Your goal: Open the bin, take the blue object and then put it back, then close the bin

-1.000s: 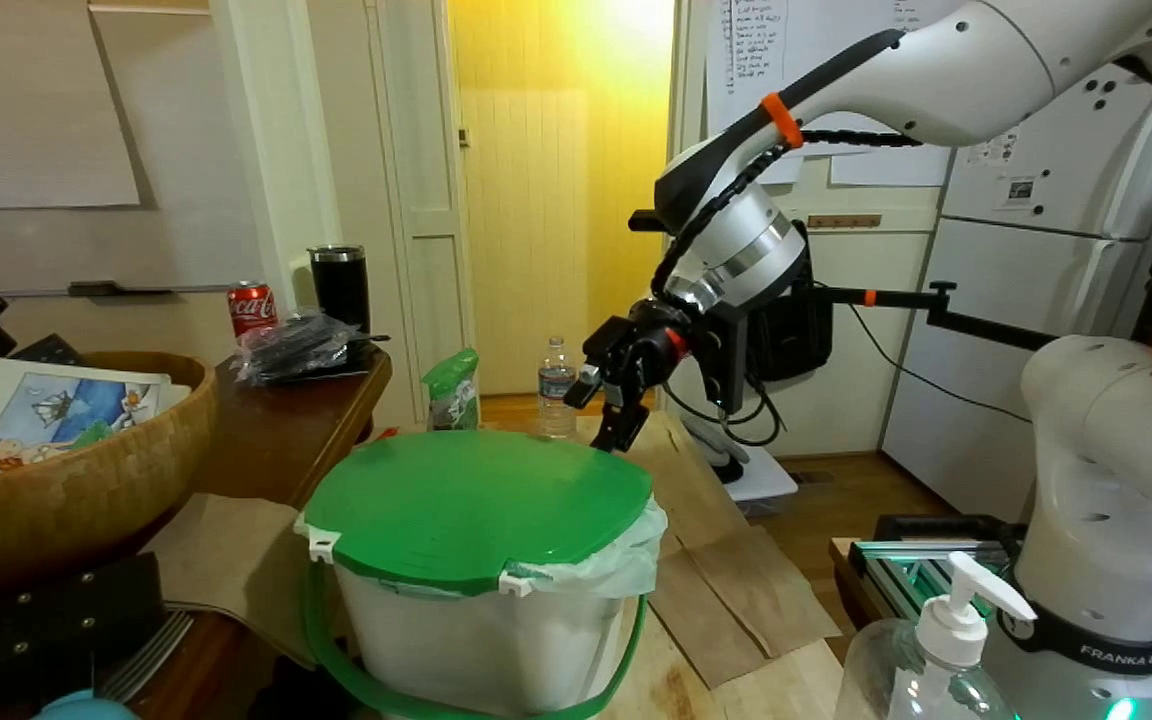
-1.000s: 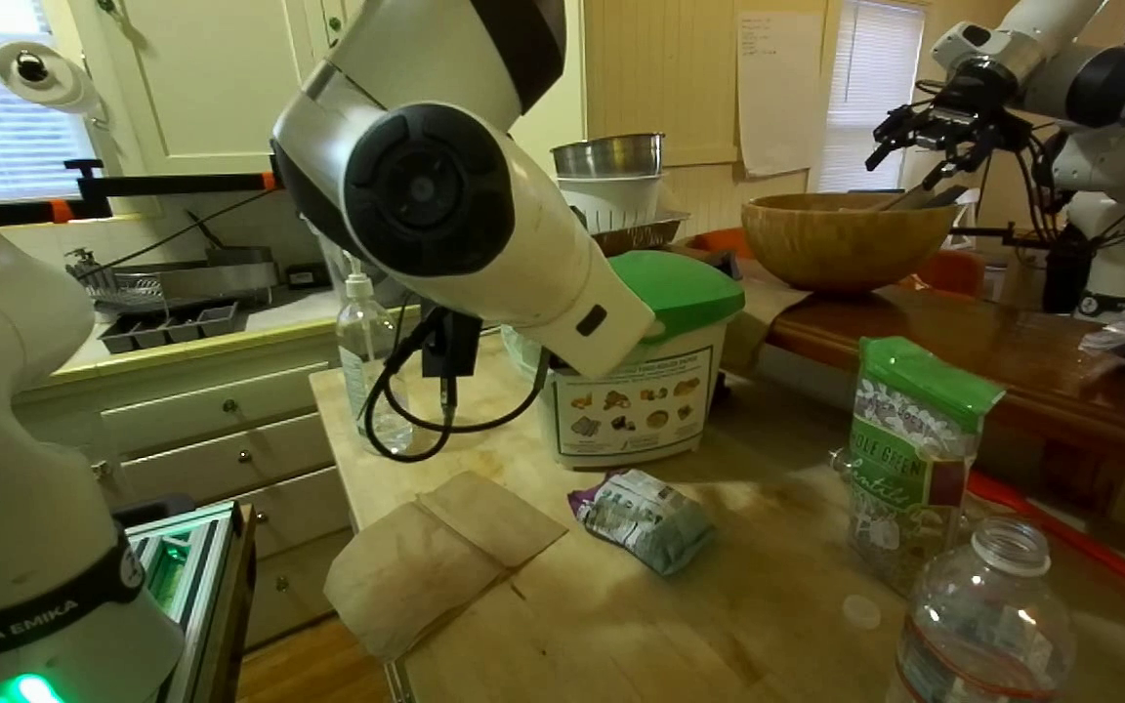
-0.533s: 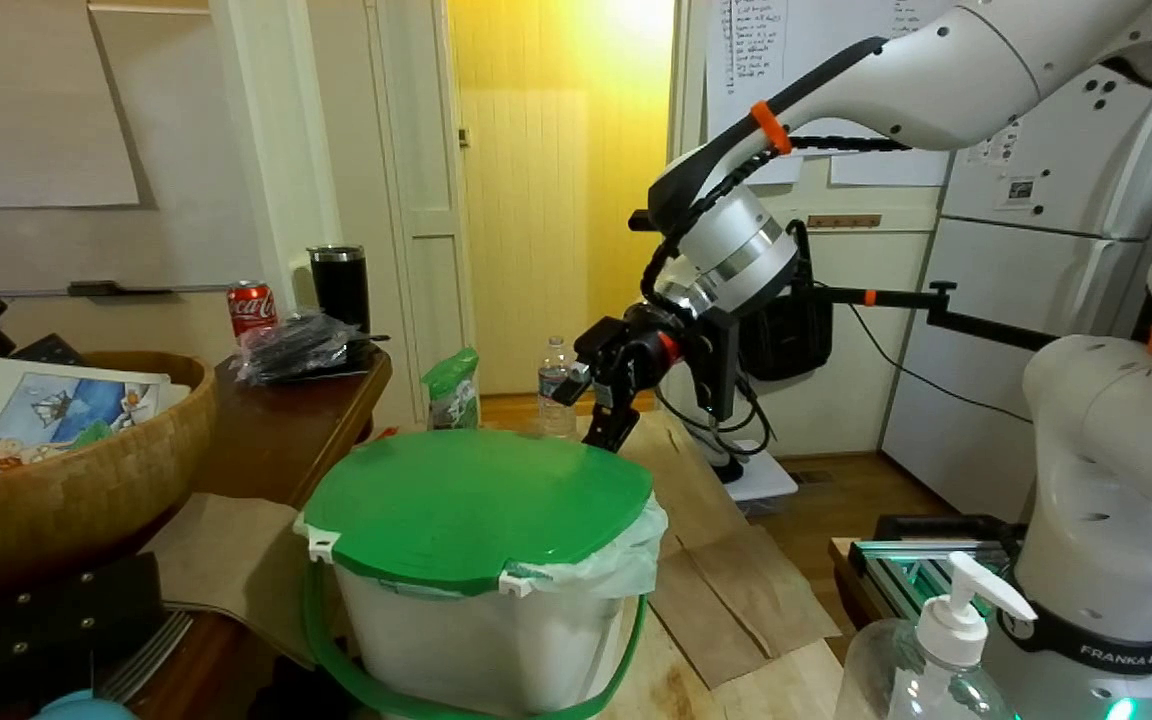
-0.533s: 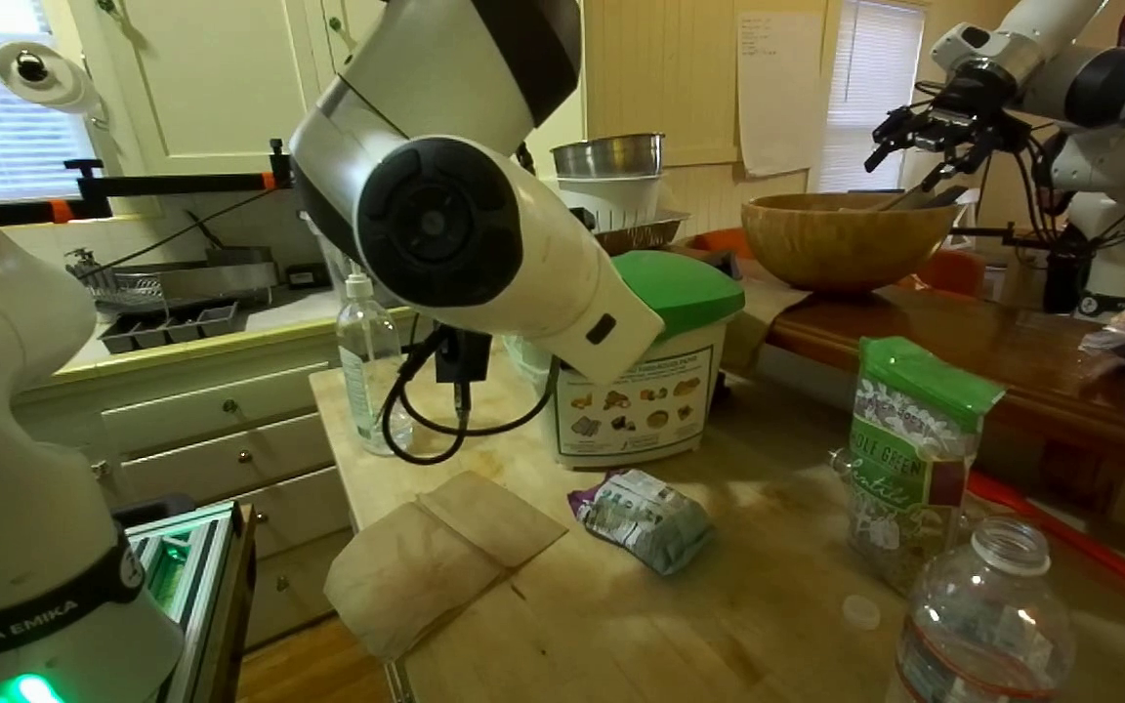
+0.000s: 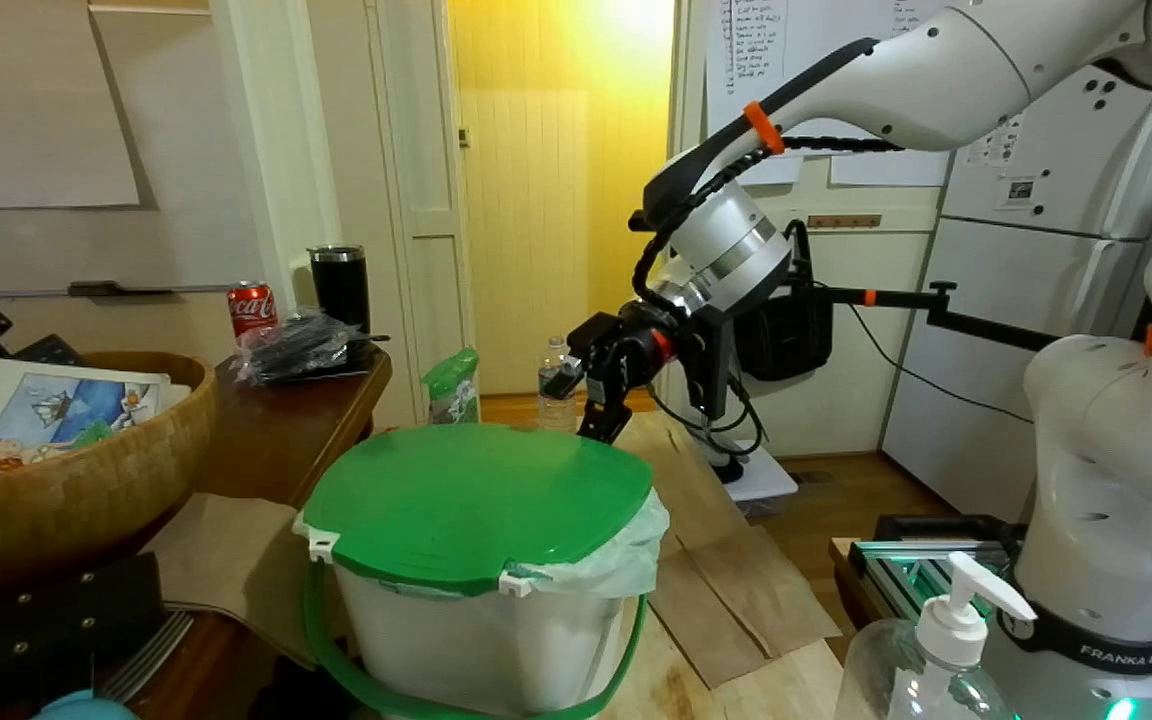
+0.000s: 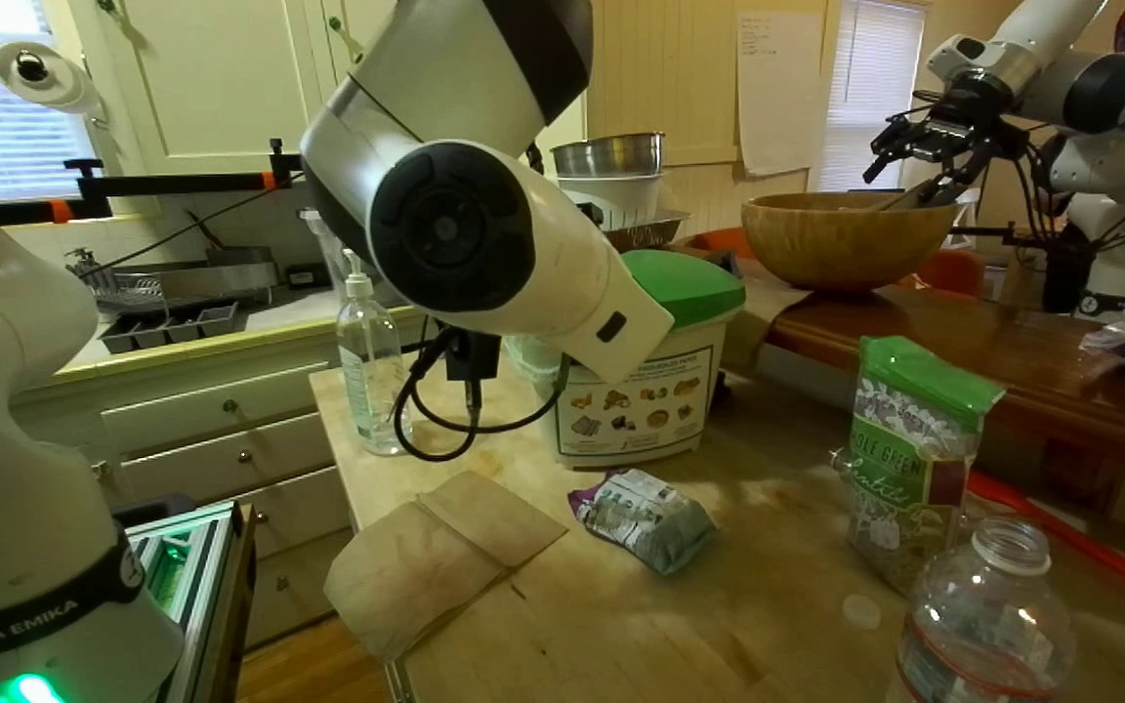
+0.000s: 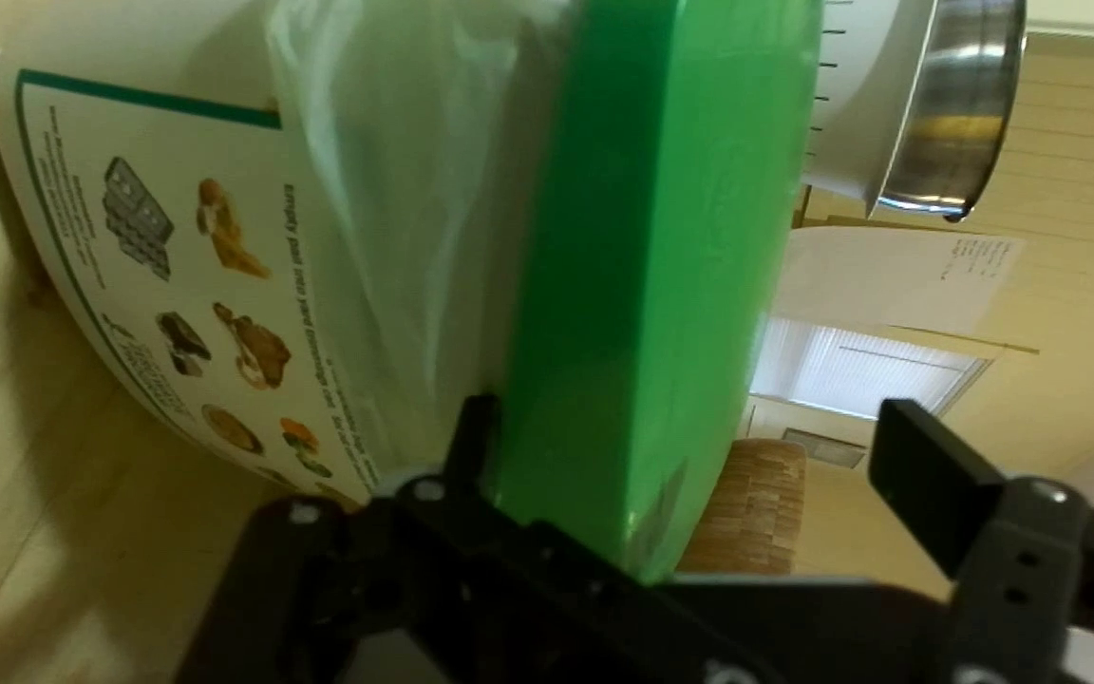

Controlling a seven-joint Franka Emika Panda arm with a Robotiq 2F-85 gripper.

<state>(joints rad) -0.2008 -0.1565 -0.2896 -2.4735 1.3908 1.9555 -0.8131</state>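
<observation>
1. The bin [image 5: 476,640] stands on the pale wooden table [image 6: 602,635], and its green lid [image 5: 466,500] covers the top.
2. The wrist view shows the gripper [image 7: 689,415] best: its two fingers are wide apart, with the lid's edge in the space between them. One finger is right by that edge; I cannot tell if it touches.
3. In an exterior view, the big white arm [image 6: 572,273] hides the gripper.
4. The label [image 6: 636,400] with food drawings shows in an exterior view and the wrist view.
5. The bent green handle [image 5: 315,605] shows in an exterior view.
6. A crumpled bag [image 6: 645,517] lies near the bin; the wrist view has just its purple corner.
7. In an exterior view, a book [image 5: 56,420] sits in the wooden bowl [image 5: 86,505].
8. I cannot tell where the blue object is.
</observation>
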